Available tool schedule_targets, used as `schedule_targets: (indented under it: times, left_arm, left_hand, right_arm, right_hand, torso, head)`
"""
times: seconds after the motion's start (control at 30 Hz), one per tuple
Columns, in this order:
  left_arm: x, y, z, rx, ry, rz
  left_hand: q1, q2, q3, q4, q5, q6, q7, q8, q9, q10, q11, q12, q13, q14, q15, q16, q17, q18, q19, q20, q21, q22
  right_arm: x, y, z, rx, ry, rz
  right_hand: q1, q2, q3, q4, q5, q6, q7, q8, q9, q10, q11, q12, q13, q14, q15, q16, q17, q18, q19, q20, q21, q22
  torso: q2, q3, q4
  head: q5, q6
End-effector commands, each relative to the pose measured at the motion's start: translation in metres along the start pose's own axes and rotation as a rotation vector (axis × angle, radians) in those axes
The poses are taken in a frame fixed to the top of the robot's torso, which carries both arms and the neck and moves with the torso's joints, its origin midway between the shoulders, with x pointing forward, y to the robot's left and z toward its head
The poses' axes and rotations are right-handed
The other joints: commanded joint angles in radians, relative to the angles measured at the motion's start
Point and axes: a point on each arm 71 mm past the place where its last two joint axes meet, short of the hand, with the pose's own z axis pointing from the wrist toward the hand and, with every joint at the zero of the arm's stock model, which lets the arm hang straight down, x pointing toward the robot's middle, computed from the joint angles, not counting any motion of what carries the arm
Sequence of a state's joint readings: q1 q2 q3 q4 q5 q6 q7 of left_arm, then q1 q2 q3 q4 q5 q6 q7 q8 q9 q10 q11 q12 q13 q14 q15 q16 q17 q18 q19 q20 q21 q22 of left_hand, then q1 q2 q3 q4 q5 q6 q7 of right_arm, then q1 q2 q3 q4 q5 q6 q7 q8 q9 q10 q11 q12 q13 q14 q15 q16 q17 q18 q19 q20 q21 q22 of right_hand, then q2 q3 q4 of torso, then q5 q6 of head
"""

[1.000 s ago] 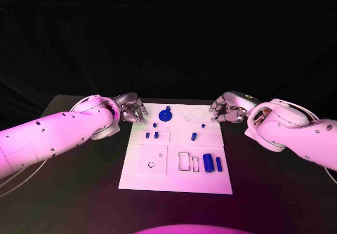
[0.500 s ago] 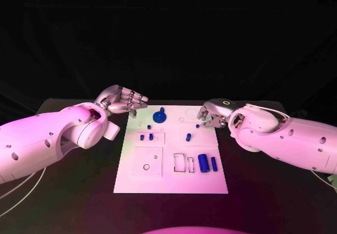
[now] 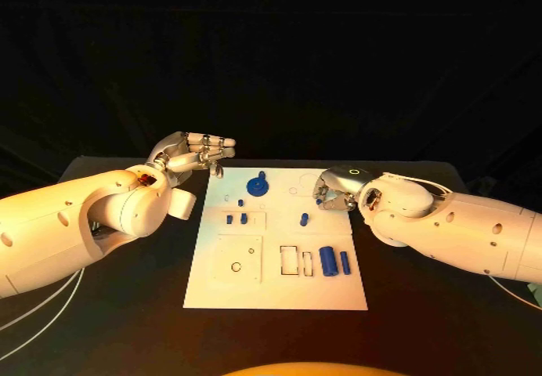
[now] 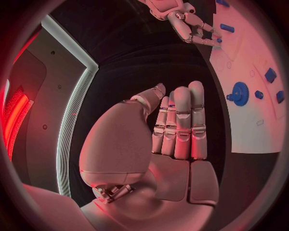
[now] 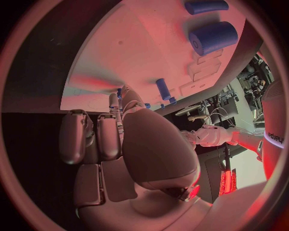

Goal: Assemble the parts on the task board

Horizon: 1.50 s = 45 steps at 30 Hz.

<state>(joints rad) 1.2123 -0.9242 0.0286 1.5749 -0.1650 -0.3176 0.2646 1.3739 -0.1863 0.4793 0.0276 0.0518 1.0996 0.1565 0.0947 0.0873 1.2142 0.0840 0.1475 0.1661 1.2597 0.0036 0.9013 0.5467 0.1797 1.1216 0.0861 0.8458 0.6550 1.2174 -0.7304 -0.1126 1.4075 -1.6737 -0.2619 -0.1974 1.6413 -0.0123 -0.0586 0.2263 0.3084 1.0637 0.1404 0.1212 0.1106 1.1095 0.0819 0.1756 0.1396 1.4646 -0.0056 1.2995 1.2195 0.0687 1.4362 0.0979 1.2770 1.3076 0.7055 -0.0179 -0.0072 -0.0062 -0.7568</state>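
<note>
Since earlier, right hand [image 3: 335,190] reaches white task board [image 3: 339,294]; left hand [image 3: 198,150] lifts away. Left fingers straight, holding nothing; right fingers curled at a small blue peg; I judge blue parts [image 3: 327,261] mostly unassembled.

right silver many-fingered hand [image 3: 337,191]: fingertips visible beside a small blue peg in head view; cannot tell if they touch white rectangular task board [image 3: 276,290]. in right wrist view thumb tip and a fingertip show by a small blue peg. slim blue bar [image 5: 206,6] cut off at circle's rim. small blue pegs [image 3: 233,220] too small to tell shape.
</note>
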Motion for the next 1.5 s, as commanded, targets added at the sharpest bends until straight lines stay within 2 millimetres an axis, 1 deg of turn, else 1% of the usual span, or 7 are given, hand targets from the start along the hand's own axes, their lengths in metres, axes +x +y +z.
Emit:
schedule_targets:
  times: [0.03,0.17,0.53,0.63,0.9,1.2,1.5]
  left_arm:
    - [0.002,-0.003,0.0,0.021,0.004,-0.053]
    - [0.003,-0.003,-0.001,0.015,0.017,-0.06]
    - [0.003,-0.002,-0.001,0.005,0.027,-0.066]
    - [0.003,-0.002,-0.001,0.003,0.029,-0.067]
    - [0.003,-0.001,-0.001,-0.003,0.028,-0.066]
    - [0.001,0.0,0.0,-0.009,0.024,-0.063]
    - [0.001,0.0,0.001,-0.011,0.026,-0.057]
  left_hand:
    - [0.0,0.009,-0.006,0.0,-0.001,-0.007,0.002,-0.002,-0.001,-0.009,-0.001,0.006,0.002,-0.008,0.0,-0.005,-0.002,0.005,0.003,0.005,-0.008,-0.002]
    - [0.024,0.028,-0.003,-0.016,0.0,0.01,-0.003,0.01,0.002,0.001,-0.006,0.02,0.008,-0.006,-0.005,-0.006,-0.005,0.006,0.011,0.002,-0.013,-0.007]
    - [0.024,0.027,-0.008,-0.02,0.0,0.003,-0.001,0.009,0.0,-0.007,-0.005,0.021,0.008,-0.009,-0.004,-0.008,-0.006,0.005,0.014,0.001,-0.015,-0.009]
    - [0.025,0.028,-0.009,-0.021,0.0,0.001,0.0,0.009,0.0,-0.009,-0.004,0.022,0.008,-0.01,-0.004,-0.008,-0.007,0.005,0.014,0.001,-0.016,-0.009]
    - [0.027,0.029,-0.009,-0.024,0.0,-0.002,0.001,0.008,-0.001,-0.013,-0.003,0.023,0.009,-0.012,-0.003,-0.009,-0.007,0.005,0.015,0.001,-0.017,-0.011]
    - [0.032,0.03,-0.009,-0.029,0.0,-0.005,0.002,0.009,-0.002,-0.016,-0.003,0.024,0.009,-0.014,-0.003,-0.011,-0.009,0.005,0.015,0.002,-0.019,-0.012]
    - [0.034,0.031,-0.009,-0.031,0.0,-0.006,0.002,0.009,-0.002,-0.017,-0.002,0.025,0.009,-0.015,-0.003,-0.011,-0.009,0.005,0.015,0.001,-0.02,-0.012]
  right_arm:
    - [0.003,0.0,0.001,-0.009,0.021,-0.017]
    - [0.004,0.0,0.002,-0.007,0.026,-0.014]
    - [0.009,0.0,0.005,-0.005,0.058,-0.012]
    - [0.01,0.0,0.005,-0.005,0.067,-0.012]
    - [0.009,0.001,0.004,-0.004,0.048,0.006]
    - [-0.002,-0.001,0.0,0.005,-0.043,0.036]
    - [-0.017,-0.004,-0.005,0.009,-0.119,0.052]
  right_hand:
    - [0.013,-0.002,0.012,0.001,0.006,0.011,-0.001,-0.006,-0.002,0.012,-0.003,-0.008,-0.004,0.041,0.001,0.007,0.001,-0.007,0.006,0.001,0.005,0.125]
    - [0.025,0.001,0.043,0.0,0.0,0.024,-0.003,-0.007,-0.001,0.027,-0.007,-0.012,-0.011,0.04,-0.001,0.01,0.002,-0.008,0.008,0.0,0.012,0.131]
    - [0.038,-0.003,0.139,-0.007,-0.024,0.052,-0.007,-0.01,0.001,0.06,-0.012,-0.027,-0.025,0.04,-0.006,0.017,0.006,-0.01,0.011,-0.005,0.025,0.142]
    - [0.018,-0.025,0.197,-0.01,-0.03,0.062,-0.01,-0.015,0.002,0.075,-0.012,-0.039,-0.033,0.04,-0.008,0.02,0.006,-0.011,0.012,-0.006,0.029,0.148]
    - [-0.024,-0.053,0.286,-0.027,-0.033,0.085,-0.014,-0.015,0.009,0.104,-0.018,-0.052,-0.038,0.04,-0.011,0.025,0.006,-0.013,0.016,-0.009,0.038,0.157]
    - [-0.068,-0.076,0.314,-0.032,-0.044,0.093,-0.015,-0.016,0.014,0.115,-0.021,-0.06,-0.039,0.04,-0.011,0.026,0.005,-0.014,0.019,-0.009,0.043,0.162]
    - [-0.092,-0.085,0.325,-0.032,-0.058,0.097,-0.017,-0.017,0.017,0.122,-0.022,-0.063,-0.038,0.04,-0.012,0.028,0.006,-0.015,0.022,-0.01,0.048,0.165]
  torso:
    - [-0.001,0.0005,-0.0005]
    - [0.0,0.0007,-0.0011]
    - [0.0,0.0012,-0.0015]
    - [0.0,0.0012,-0.0016]
    - [-0.001,0.0015,-0.0008]
    - [-0.002,0.0014,-0.0014]
    - [-0.002,0.0008,-0.0009]
  head:
    - [-0.001,-0.001]
    - [-0.001,-0.002]
    - [-0.007,-0.007]
    - [-0.006,-0.008]
    - [-0.003,-0.008]
    - [-0.003,-0.006]
    - [-0.003,-0.001]
